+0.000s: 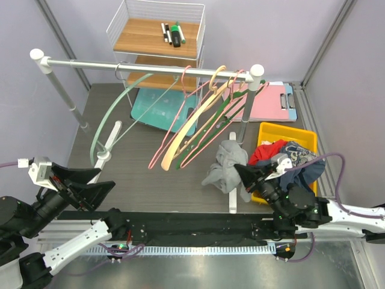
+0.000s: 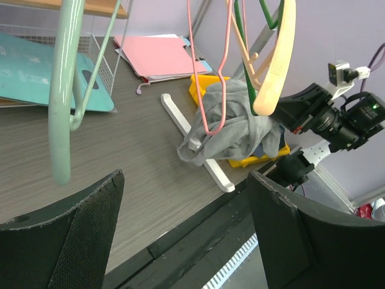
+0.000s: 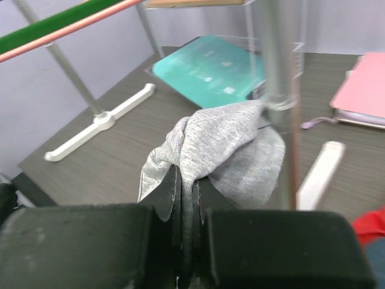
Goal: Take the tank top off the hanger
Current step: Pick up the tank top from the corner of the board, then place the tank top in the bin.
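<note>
A grey tank top point(image 1: 228, 164) is held bunched in the air over the rack's right foot, beside the pink hanger point(image 1: 174, 123) that hangs with several others on the white rail point(image 1: 150, 65). It also shows in the left wrist view point(image 2: 231, 129) and the right wrist view point(image 3: 222, 141). My right gripper point(image 1: 240, 173) is shut on a fold of the grey cloth; in the right wrist view point(image 3: 194, 180) the fabric is pinched between the closed jaws. My left gripper point(image 1: 99, 182) is open and empty at the near left, close to the mint hanger; it shows wide open in its own view point(image 2: 186, 229).
A yellow bin point(image 1: 283, 153) of clothes stands right of the tank top. A teal board point(image 1: 162, 108), a pink clipboard point(image 1: 271, 102) and a wire shelf point(image 1: 157, 36) stand behind the rack. The rack's white feet point(image 1: 108, 144) lie on the table. A mint hanger point(image 1: 111, 114) hangs at left.
</note>
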Tool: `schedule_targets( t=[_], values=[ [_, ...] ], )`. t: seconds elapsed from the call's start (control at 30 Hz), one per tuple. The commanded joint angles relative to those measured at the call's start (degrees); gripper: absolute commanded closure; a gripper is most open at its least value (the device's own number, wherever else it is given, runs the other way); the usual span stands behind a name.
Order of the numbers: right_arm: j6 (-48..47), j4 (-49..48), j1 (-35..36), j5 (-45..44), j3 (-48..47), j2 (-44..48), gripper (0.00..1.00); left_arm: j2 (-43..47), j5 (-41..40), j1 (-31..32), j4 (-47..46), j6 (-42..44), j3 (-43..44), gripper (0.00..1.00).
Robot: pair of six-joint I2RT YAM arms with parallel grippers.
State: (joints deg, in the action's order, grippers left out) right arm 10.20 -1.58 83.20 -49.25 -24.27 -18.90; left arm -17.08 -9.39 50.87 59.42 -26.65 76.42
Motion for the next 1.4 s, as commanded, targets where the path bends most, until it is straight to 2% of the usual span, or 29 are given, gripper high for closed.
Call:
schedule_targets(
  t=[0.0,0.2,0.37,0.53,0.67,0.83,1.0,1.1,1.17,1.23,1.3,1.37],
  values=[
    [-2.99,13.17,0.47,-11.78,-8.93,2.63,0.99,-1.64,0.6,0.02,-3.34,-0.5,0.48,0.18],
    [-3.78,17.75,0.47,-24.02,-18.06,-3.23,0.99,-1.73,0.25,-0.07,-3.17,-0.86,0.83,0.18],
    [-9.91,21.53,0.39,-33.87,-26.33,-5.8,0.99,-1.47,0.25,0.02,-3.08,-0.94,0.66,0.18],
    [-11.95,29.87,0.47,-43.27,-32.59,-4.23,0.99,-1.03,0.34,-0.07,-2.47,-1.12,1.18,0.18],
    [-18.44,30.41,0.47,-46.71,-36.71,-0.1,0.99,-0.67,0.33,-0.07,-2.46,-1.12,1.62,0.18],
    [-23.99,30.59,0.65,-49.18,-36.99,7.28,0.99,-0.76,0.77,-0.07,-2.73,-1.03,1.45,0.18],
    [-25.31,30.68,0.91,-49.1,-31.2,10.99,0.99,-1.02,1.39,0.02,-4.31,-1.47,0.48,0.17],
    [-24.7,31.11,1.26,-47.52,-28.91,12.03,0.92,-1.81,2.18,-0.07,-4.05,-1.82,1.01,0.17],
    [-24.52,31.29,2.05,-46.72,-27.94,13.53,0.77,-1.99,2.27,-0.07,-3.7,-1.82,1.62,0.18],
    [-24.52,31.2,3.19,-48.03,-27.5,15.99,0.71,-1.99,2.09,-0.07,-3.69,-1.91,1.8,0.18],
    [-24.7,31.38,3.81,-49.61,-27.41,17.66,0.59,-1.73,2.01,-0.07,-3.78,-1.91,1.8,0.18],
    [-25.31,31.38,4.34,-50.06,-27.32,18.1,0.53,-1.9,1.92,-0.07,-3.87,-1.91,1.71,0.18]
  ],
)
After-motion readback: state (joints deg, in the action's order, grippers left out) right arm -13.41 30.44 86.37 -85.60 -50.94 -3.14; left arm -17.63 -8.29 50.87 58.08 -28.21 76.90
